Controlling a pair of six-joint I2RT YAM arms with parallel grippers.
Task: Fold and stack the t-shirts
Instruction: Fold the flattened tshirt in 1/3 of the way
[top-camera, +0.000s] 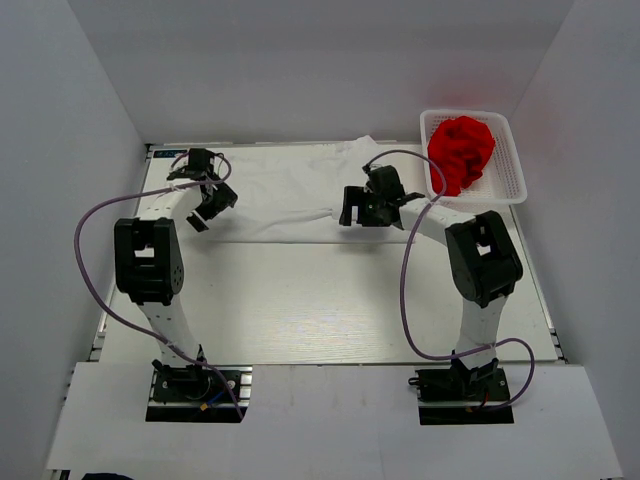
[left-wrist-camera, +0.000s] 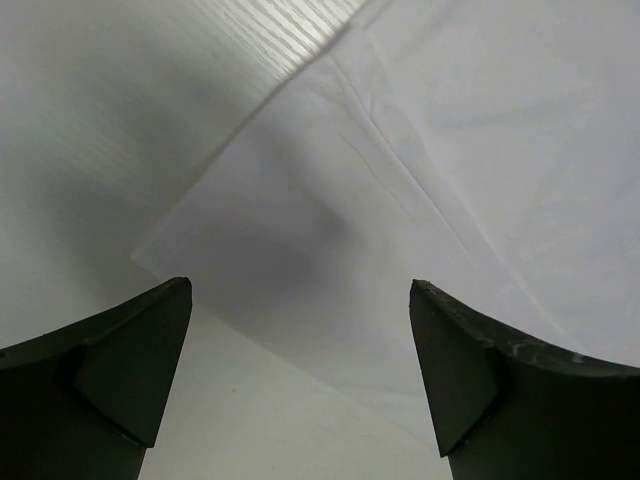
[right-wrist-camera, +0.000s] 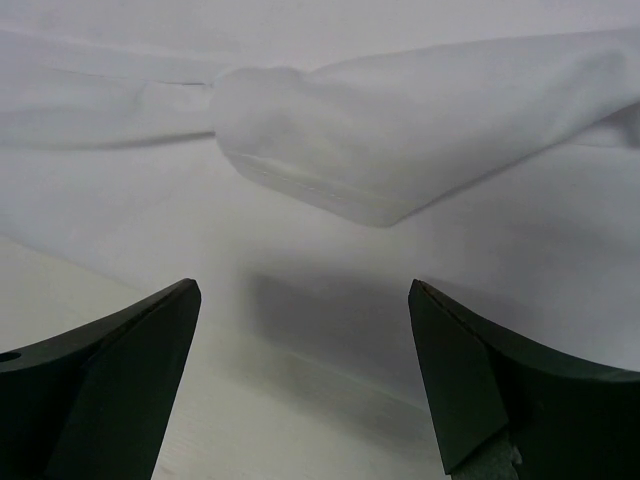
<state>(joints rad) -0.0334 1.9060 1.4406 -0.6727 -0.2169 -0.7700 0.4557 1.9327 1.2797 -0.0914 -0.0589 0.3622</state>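
White t-shirt (top-camera: 290, 185): We find it spread largely flat on the far half of the table (top-camera: 300, 300). A rumpled fold runs along its near edge, between the two grippers.
Red t-shirt (top-camera: 462, 150): We find it crumpled in a heap inside the basket (top-camera: 512, 190), at the far right corner of the table.
Shirt and basket: The white t-shirt's far right end reaches close to the basket's left wall. We cannot tell whether they touch.
Left gripper (left-wrist-camera: 300, 300): Its jaws are spread wide with nothing between them. It is poised over the left end of the white t-shirt. In the left wrist view we see a corner of the cloth below the gap and bare table to its left.
Right gripper (right-wrist-camera: 305, 300): Its jaws are spread wide and hold nothing. It is poised over the near right part of the white t-shirt. A bunched, hemmed fold (right-wrist-camera: 330, 150) lies just ahead of the fingers.
Obstructions: The right arm's purple cable (top-camera: 408, 260) arches from the wrist towards the basket's near left corner. The right forearm lies just beside the basket's near rim. The left arm's cable (top-camera: 85, 250) loops out past the table's left edge.
Surroundings: White panels (top-camera: 60, 150) enclose the table on three sides.
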